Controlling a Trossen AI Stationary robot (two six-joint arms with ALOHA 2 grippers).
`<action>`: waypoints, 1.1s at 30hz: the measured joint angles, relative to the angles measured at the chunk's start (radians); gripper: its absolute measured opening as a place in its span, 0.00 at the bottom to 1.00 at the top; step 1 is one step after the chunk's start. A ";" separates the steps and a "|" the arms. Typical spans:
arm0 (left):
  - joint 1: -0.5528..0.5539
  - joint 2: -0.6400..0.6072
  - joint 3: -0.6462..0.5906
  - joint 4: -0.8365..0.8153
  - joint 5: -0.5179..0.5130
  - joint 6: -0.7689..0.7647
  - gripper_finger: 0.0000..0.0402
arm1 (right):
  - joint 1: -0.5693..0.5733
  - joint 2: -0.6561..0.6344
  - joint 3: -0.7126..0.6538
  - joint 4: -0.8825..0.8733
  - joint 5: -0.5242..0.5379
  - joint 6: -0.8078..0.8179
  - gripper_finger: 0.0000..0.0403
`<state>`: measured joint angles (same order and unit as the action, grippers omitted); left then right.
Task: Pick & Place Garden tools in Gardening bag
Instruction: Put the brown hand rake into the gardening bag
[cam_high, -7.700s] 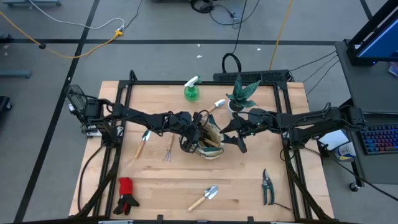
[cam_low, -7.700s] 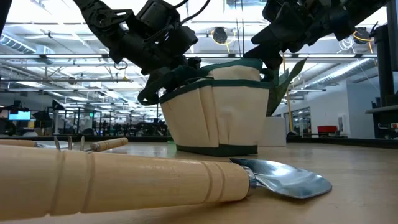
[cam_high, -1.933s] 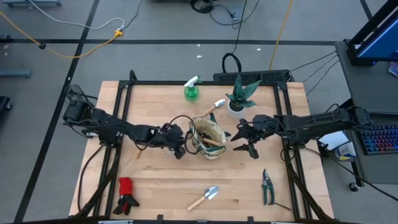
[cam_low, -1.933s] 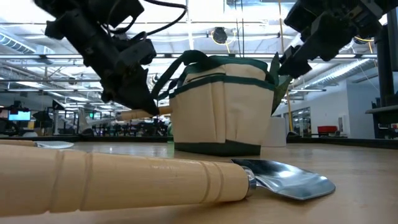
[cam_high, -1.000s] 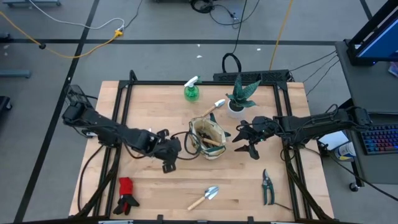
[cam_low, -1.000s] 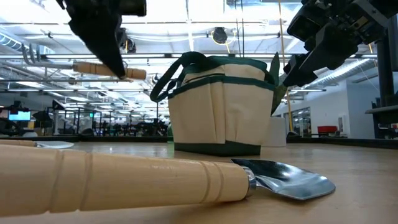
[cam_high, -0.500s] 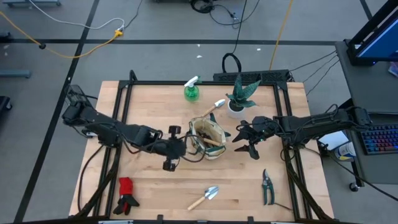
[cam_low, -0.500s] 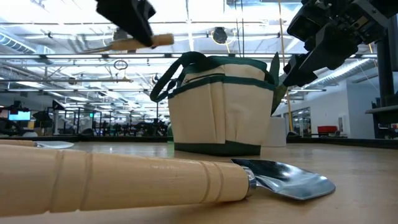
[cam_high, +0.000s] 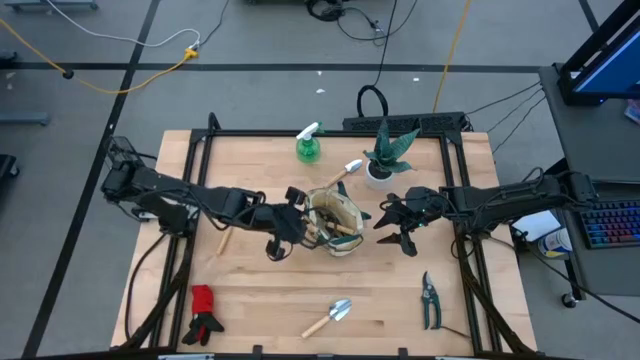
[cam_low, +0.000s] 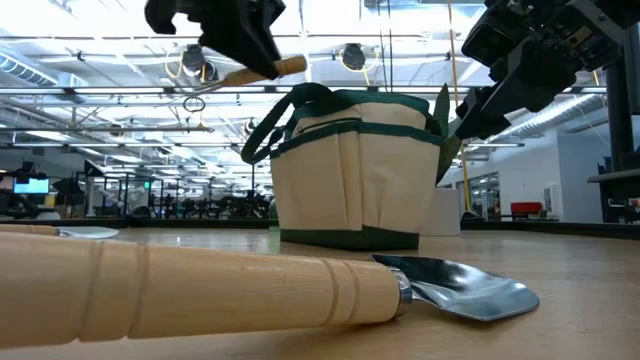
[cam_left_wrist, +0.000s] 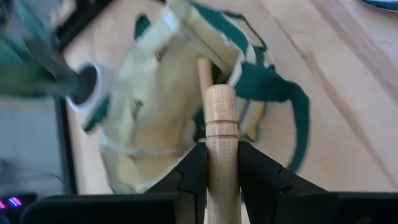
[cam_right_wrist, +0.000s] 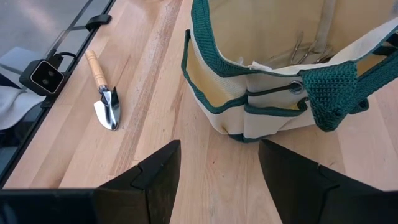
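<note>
The beige gardening bag (cam_high: 333, 222) with green trim stands at mid-table, several tool handles inside it. My left gripper (cam_high: 288, 224) hovers at the bag's left side, at about rim height, shut on a wooden-handled tool (cam_low: 272, 68) whose metal end is hidden. My right gripper (cam_high: 388, 228) stands open just right of the bag, holding nothing. On the table lie a trowel (cam_high: 330, 317) near the front edge, pruning shears (cam_high: 430, 298), red-and-black gloves (cam_high: 203, 315), a green spray bottle (cam_high: 309, 145), and another wooden-handled tool (cam_high: 222, 241) partly under my left arm. My left gripper pinches the tool's wooden handle (cam_left_wrist: 221, 165) between its two fingers, one finger on each side. The handle runs along the fingers and its rounded free end (cam_left_wrist: 219, 99) sticks out past the fingertips toward the bag. The tool is lifted clear of the table, almost level.
A spiky green plant in a white pot (cam_high: 384, 158) stands just behind the bag on its right. A wooden-handled tool (cam_high: 346, 171) lies behind the bag. Black frame rails (cam_high: 470, 250) run along the table's sides. Bare wood lies in front of the bag.
My left gripper has risen and gone toward the far edge and rightward to the bag, rolling its wrist as it went. The held tool has come up with it, and its handle end now points at the bag's rim.
</note>
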<state>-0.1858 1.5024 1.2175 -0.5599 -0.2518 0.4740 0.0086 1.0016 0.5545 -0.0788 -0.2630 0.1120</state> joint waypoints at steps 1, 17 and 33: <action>0.007 0.000 0.000 0.018 0.014 0.042 0.19 | 0.000 0.000 0.000 0.000 0.000 0.000 0.52; 0.128 0.021 0.000 0.312 0.301 0.378 0.19 | 0.000 0.000 0.000 0.002 0.000 0.000 0.52; 0.175 0.199 -0.001 0.540 0.524 0.492 0.19 | 0.000 0.000 0.000 0.031 0.000 0.000 0.52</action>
<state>-0.0105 1.7011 1.2167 -0.0197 0.2722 0.9657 0.0086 1.0012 0.5545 -0.0478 -0.2630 0.1116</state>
